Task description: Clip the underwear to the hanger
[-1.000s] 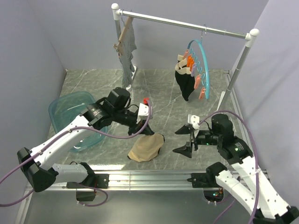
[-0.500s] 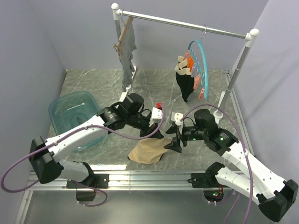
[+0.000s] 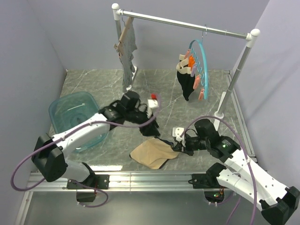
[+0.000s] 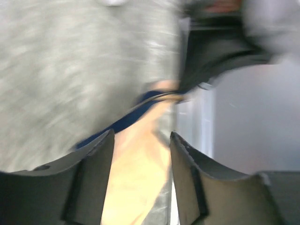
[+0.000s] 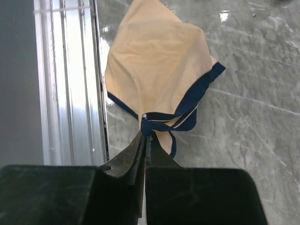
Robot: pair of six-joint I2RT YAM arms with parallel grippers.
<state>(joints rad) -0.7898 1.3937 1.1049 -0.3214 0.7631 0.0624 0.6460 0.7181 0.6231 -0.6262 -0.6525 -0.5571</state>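
The tan underwear [image 3: 153, 153] with dark trim hangs from my right gripper above the table near the front rail. My right gripper [image 3: 181, 147] is at its right corner, shut on the dark trim [image 5: 161, 117]; in the right wrist view the right gripper [image 5: 145, 133] pinches a bunched fold of that trim, and the underwear [image 5: 154, 61] spreads out beyond it. My left gripper [image 3: 152, 129] hovers open just past the fabric's far edge. The blurred left wrist view shows the left gripper [image 4: 140, 145] with the underwear [image 4: 136, 178] below the gap, not gripped. The teal hanger [image 3: 202, 70] with coloured clips hangs from the rail at the back right.
Black underwear [image 3: 187, 86] hangs clipped on the hanger. A grey garment [image 3: 126, 58] on a wooden hanger hangs at the rail's left end. A teal basin [image 3: 70, 117] sits at the left. The metal rail [image 3: 140, 178] edges the table's front, close to the underwear.
My left gripper let go of the underwear, opened and drew back. My right gripper moved in and shut on the trim at the right corner. The fabric now hangs further right.
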